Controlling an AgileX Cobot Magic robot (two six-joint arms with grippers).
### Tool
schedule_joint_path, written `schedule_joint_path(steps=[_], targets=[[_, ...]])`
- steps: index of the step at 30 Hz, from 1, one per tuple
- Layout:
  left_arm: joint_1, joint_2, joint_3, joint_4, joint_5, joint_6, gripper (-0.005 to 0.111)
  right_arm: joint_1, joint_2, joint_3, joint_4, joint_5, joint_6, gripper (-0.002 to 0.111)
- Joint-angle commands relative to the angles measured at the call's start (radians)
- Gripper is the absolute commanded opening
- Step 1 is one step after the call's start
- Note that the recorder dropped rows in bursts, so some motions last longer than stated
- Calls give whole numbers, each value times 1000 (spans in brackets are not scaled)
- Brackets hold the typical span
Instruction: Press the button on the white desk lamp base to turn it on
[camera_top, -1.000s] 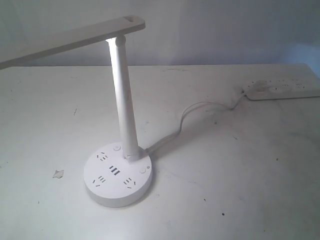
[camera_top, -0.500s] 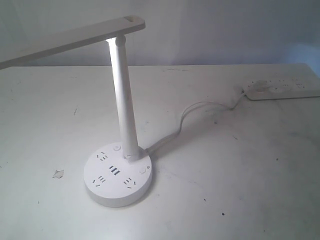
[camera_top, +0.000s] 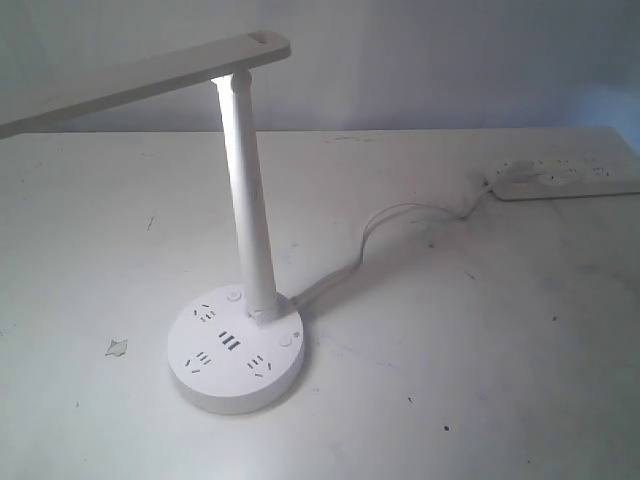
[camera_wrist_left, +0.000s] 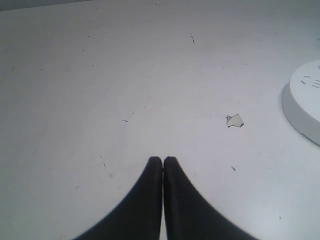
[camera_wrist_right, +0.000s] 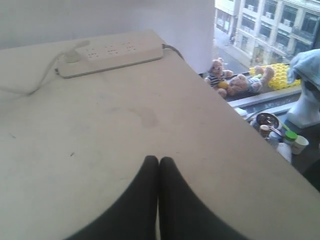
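Observation:
The white desk lamp stands on the table, its round base (camera_top: 234, 355) at the lower middle of the exterior view, with socket holes, USB slots and small round buttons (camera_top: 233, 295) on top. A slim pole (camera_top: 248, 200) rises to the flat bar head (camera_top: 140, 80). Neither gripper shows in the exterior view. My left gripper (camera_wrist_left: 163, 160) is shut and empty above bare table, the base's edge (camera_wrist_left: 302, 102) off to one side. My right gripper (camera_wrist_right: 159, 160) is shut and empty, away from the lamp.
A long white power strip (camera_top: 565, 180) lies at the far right, also in the right wrist view as the power strip (camera_wrist_right: 110, 54); a cable (camera_top: 375, 235) runs from it to the base. A small paper scrap (camera_top: 117, 347) lies left of the base. The table edge (camera_wrist_right: 240, 120) drops beside my right gripper.

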Motion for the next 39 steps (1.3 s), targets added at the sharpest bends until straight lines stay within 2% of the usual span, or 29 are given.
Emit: schedule_joint_path(steps=[1, 5, 9, 39], targets=[[-4, -4, 1, -3, 1, -2, 0, 114, -6, 2, -7, -12, -10, 0], [-4, -4, 1, -3, 1, -2, 0, 226, -6, 2, -7, -12, -10, 0], [-4, -4, 1, -3, 1, -2, 0, 289, -6, 2, -7, -12, -10, 0], [-4, -4, 1, -3, 1, -2, 0, 287, -6, 2, -7, -12, -10, 0]])
